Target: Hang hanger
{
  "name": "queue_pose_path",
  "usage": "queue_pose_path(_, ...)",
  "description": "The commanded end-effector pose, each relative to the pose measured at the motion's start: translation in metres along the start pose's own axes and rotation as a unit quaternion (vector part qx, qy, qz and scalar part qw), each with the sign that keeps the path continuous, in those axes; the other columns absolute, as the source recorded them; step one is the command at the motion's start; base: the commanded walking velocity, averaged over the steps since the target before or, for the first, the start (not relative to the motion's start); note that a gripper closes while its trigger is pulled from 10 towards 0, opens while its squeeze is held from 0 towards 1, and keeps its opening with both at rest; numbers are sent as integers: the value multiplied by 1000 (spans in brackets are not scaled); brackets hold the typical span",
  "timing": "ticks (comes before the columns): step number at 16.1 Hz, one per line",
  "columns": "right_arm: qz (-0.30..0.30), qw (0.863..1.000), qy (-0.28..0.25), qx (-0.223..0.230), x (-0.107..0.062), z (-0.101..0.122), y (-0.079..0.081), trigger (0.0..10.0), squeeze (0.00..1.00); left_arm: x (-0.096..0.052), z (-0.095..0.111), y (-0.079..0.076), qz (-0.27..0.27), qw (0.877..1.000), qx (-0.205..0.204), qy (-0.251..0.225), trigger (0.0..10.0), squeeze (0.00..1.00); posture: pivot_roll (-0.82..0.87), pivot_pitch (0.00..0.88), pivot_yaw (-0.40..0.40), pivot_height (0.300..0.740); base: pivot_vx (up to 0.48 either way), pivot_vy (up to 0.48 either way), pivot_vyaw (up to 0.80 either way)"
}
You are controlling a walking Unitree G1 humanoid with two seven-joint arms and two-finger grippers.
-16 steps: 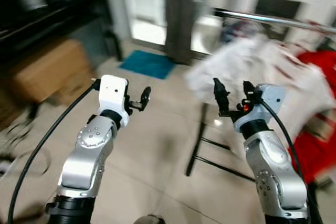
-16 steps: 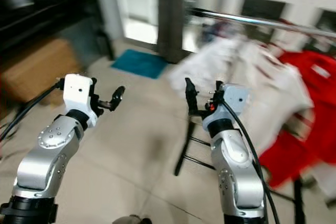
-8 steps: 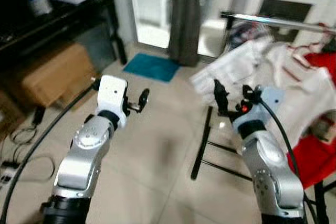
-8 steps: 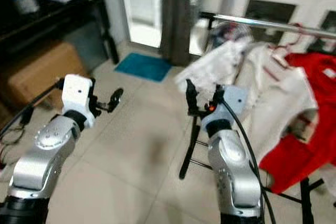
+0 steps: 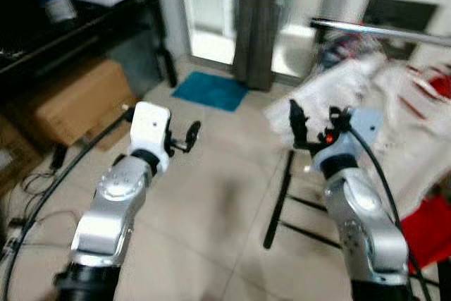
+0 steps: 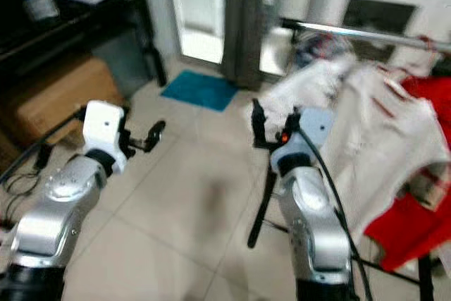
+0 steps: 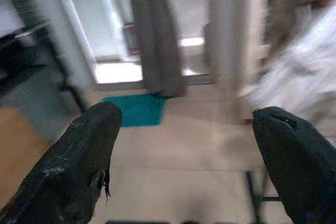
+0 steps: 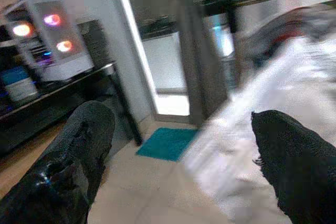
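From the head views, the left hand (image 5: 192, 132) and right hand (image 5: 315, 121) are seen raised over the tiled floor (image 5: 211, 202), both spread and empty, beside a rail (image 6: 366, 34) draped with white clothes (image 6: 380, 125); the blur hides any hanger. In the wrist views, a teal mat (image 7: 137, 109) lies between spread fingers (image 7: 79, 166).

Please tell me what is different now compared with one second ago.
The camera has turned, so the clothes rail and white garment sit further right in the head views. Left gripper and right gripper stay raised, open and empty. Nothing was grasped or released.
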State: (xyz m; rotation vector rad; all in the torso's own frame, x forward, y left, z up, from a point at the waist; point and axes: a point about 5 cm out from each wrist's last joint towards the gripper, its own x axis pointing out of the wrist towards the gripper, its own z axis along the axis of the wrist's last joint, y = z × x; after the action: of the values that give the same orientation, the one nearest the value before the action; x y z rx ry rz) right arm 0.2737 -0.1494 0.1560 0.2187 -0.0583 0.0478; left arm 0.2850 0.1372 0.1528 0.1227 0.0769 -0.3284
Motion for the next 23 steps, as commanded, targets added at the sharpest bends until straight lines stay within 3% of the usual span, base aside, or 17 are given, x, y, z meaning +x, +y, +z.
queue_pose_path(1, -1, 1000, -7, 1, 2, 3, 0, 10000, 0, 0, 2, 1, -5, 1000, 4, -2, 10000, 1000, -63, 0, 53, 740, 247, 0, 0)
queue_pose_path(3, 3, 1000, -6, 6, 4, 4, 1, 10000, 0, 1, 2, 0, -9, 1000, 5, -2, 10000, 1000, -63, 0, 54, 740, 247, 0, 0)
queue_pose_path(10, -7, 1000, -6, 2, 3, 3, -3, 10000, 0, 3, 3, -2, -25, 1000, 11, -1, 10000, 1000, -74, 0, 72, 740, 247, 0, -784)
queue_pose_path(23, -7, 1000, -24, 2, 1, 5, -4, 10000, 0, 3, 0, 1, -28, 1000, 3, 1, 10000, 1000, -71, 0, 76, 740, 245, 0, 0)
